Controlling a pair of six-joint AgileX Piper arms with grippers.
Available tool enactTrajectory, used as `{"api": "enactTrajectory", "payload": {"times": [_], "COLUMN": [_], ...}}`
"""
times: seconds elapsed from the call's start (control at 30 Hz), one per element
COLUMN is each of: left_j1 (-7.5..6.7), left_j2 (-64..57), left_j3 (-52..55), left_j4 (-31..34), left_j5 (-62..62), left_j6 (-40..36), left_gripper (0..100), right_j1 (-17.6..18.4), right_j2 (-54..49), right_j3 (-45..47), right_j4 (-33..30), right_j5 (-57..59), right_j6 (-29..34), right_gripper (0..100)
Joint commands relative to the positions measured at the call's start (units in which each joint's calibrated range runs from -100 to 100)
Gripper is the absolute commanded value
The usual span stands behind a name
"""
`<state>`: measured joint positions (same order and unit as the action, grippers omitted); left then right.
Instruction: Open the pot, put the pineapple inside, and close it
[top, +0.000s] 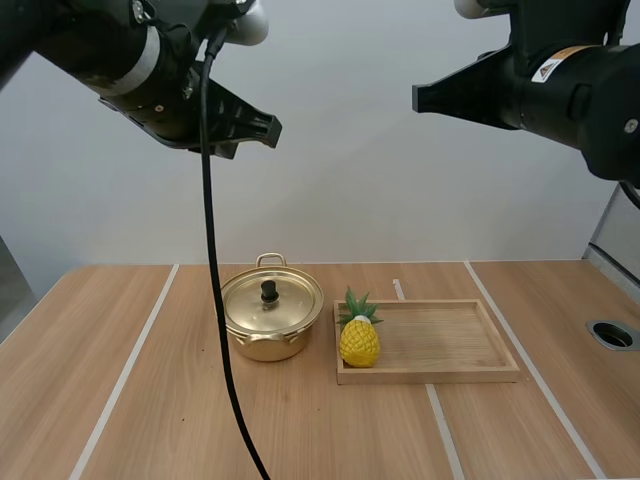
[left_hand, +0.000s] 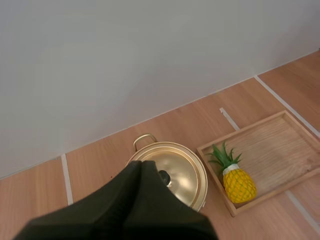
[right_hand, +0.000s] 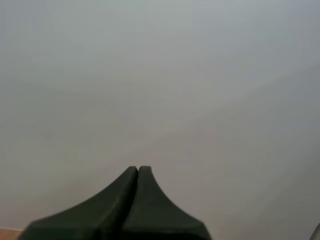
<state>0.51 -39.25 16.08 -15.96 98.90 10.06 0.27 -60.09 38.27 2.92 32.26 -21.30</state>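
Observation:
A gold pot (top: 270, 320) stands on the table with its lid (top: 272, 299) on, a black knob (top: 269, 291) at the centre. Just right of it a yellow pineapple (top: 359, 338) with green leaves lies on its side in the left end of a wooden tray (top: 450, 345). My left gripper (top: 268, 128) hangs shut high above the pot. From the left wrist its wedge (left_hand: 140, 165) points down at the pot (left_hand: 172, 172), with the pineapple (left_hand: 238, 183) in the tray (left_hand: 275, 145) beside it. My right gripper (top: 418, 98) is shut too, high above the tray, its tips (right_hand: 138, 170) facing the blank wall.
The wooden table (top: 150, 400) has pale stripes running front to back. A round metal-rimmed hole (top: 612, 335) sits near the table's right edge. Most of the tray right of the pineapple is bare.

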Motion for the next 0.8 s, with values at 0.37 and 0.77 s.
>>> {"api": "enactTrajectory", "payload": {"times": [0.37,0.77], "left_j1": [-0.02,-0.02], "left_j2": [5.46,10.53], "left_j3": [-0.57,-0.57], "left_j4": [-1.07,-1.38], "left_j5": [1.10,0.36], "left_j6": [1.29,1.66], "left_gripper": [0,0], "right_j1": [-0.06,-0.06], "right_j2": [-0.16,-0.16], "right_j3": [-0.55,-0.55], "right_j4": [-0.20,-0.20], "right_j5": [1.50,1.50], "right_j6": [-0.32,-0.32], "right_gripper": [0,0]}}
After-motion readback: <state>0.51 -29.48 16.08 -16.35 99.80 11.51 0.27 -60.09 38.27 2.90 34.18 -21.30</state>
